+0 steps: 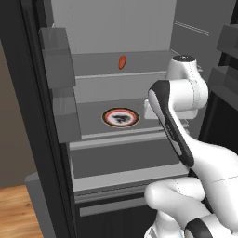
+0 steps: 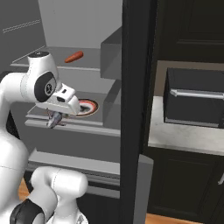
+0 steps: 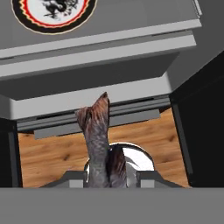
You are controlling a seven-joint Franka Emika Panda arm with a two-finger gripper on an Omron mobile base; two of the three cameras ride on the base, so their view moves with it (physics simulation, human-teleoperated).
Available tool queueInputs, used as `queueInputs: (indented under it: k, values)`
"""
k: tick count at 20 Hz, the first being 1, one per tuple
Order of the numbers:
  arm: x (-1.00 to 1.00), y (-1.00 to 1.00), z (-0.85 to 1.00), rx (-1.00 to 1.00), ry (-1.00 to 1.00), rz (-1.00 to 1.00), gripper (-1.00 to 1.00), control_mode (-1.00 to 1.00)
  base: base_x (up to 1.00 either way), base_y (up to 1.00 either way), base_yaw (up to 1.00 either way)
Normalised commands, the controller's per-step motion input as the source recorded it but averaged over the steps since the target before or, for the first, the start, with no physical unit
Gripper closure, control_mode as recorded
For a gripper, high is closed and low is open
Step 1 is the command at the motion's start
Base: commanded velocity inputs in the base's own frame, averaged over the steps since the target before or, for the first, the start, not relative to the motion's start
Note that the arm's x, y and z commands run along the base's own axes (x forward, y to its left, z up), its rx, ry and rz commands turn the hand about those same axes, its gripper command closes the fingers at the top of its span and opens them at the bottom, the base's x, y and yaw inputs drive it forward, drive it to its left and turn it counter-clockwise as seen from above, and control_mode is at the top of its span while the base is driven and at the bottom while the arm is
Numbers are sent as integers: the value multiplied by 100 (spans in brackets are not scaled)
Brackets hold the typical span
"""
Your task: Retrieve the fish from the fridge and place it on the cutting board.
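Observation:
A dark grey-silver fish point(image 3: 98, 140) stands tail-up between my fingertips in the hand view. My gripper point(image 3: 109, 177) is shut on it. In the right base view my gripper point(image 2: 55, 118) hangs just in front of the fridge's middle shelf point(image 2: 74, 127), with the fish pointing down and outward. The fridge point(image 1: 116, 135) stands open, with a light grey inside and grey shelves. A round orange-rimmed plate point(image 1: 120, 117) lies on the middle shelf, behind and apart from the gripper. The cutting board is out of view.
A small orange-red oblong item point(image 1: 122, 62) lies on the upper shelf. Grey door bins point(image 1: 60, 69) hang on the left. The black fridge frame point(image 2: 133, 109) rises right of my arm. Beyond it are a counter point(image 2: 175, 135) and a dark appliance point(image 2: 194, 98). Wooden floor point(image 3: 52, 153) lies below.

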Motion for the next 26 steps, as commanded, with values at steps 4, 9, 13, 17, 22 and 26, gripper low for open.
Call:
queueInputs:
  k: [4,9,13,17,22,26]
  values:
    - [-78,0,0,0,9,-4,100,-100,0,0,0]
    - [-71,-4,0,0,8,-6,100,-100,0,0,0]
    - [-22,-5,-1,0,3,-5,100,-100,0,0,0]
    - [0,0,0,0,0,0,100,-100,0,0,0]
    - [0,0,0,0,0,0,100,-100,0,0,0]
    - [0,0,0,0,0,0,100,100,-14,0,-5]
